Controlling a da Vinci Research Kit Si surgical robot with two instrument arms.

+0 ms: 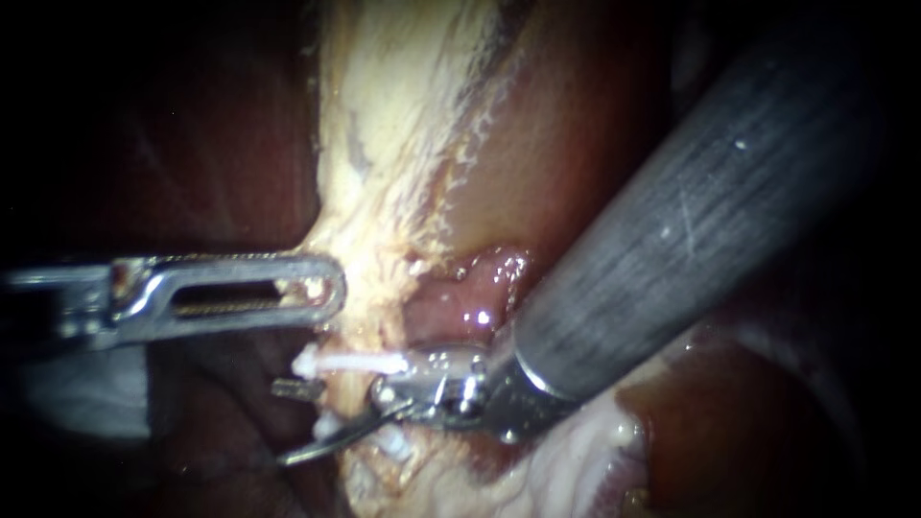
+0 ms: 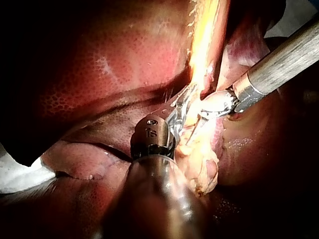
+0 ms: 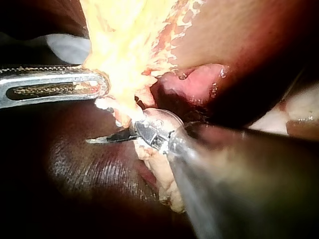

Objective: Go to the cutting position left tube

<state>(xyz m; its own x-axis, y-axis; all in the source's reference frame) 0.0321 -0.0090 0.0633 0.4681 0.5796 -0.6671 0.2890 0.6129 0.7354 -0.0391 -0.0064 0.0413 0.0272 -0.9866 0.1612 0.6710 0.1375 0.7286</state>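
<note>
My left instrument (image 1: 326, 288) comes in from the left, its slotted jaws shut on the edge of a pale yellow fatty strand (image 1: 384, 192) that runs down between dark liver surfaces. Below it, white clips (image 1: 345, 363) sit across the strand. My right instrument (image 1: 336, 417) comes in from the upper right with a thick grey shaft (image 1: 672, 221). Its thin blades stand open at the clipped part, the lower curved blade (image 1: 321, 446) showing free. The right wrist view shows one blade (image 3: 107, 139) poking out beside the strand; the other is hidden. I cannot tell which tube this is.
Dark red liver (image 1: 192, 144) lies left of the strand, and pink wet tissue (image 1: 480, 288) lies right of it, beside the right shaft. A small metal piece (image 1: 297, 388) sits just left of the clips. Paler fatty tissue (image 1: 576, 451) lies under the right instrument's wrist.
</note>
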